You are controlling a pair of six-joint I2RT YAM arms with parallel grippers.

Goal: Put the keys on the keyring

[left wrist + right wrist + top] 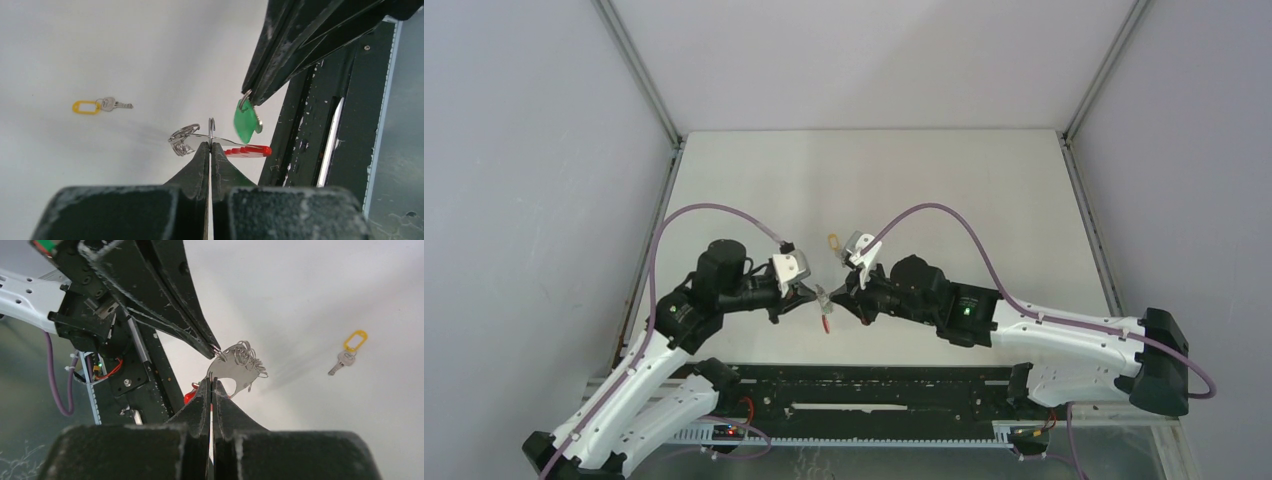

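Fingers (200, 161) of the left end effector (210, 145) are pressed together, and between their black tips they pinch one thin wire loop of the thin grey metal keyring (185, 135), which hangs clear of the white surface (924, 190). In the left wrist view a cluster of small wire loops bunches to the left of that pinch, while the keyring's red curved section (248, 151) sticks out to the right of it, lying roughly level. In the top view the keyring sits between the two end effectors, near the front edge of the surface, with the red part on the side toward the arm bases (874, 400). Beyond that gap, farther from the bases, the small silver key with a yellow-orange plastic head (100, 105) lies flat on the surface, apart from both end effectors. Just right of the pinched loop hangs the small silver key with a green plastic head (244, 124), close to the keyring; whether it touches the keyring cannot be told. The right end effector (248, 94) is likewise closed tight, its two dark fingers meeting at a point, and it grips the green key by the little metal ring at the top of the head, so the key dangles below the tips.
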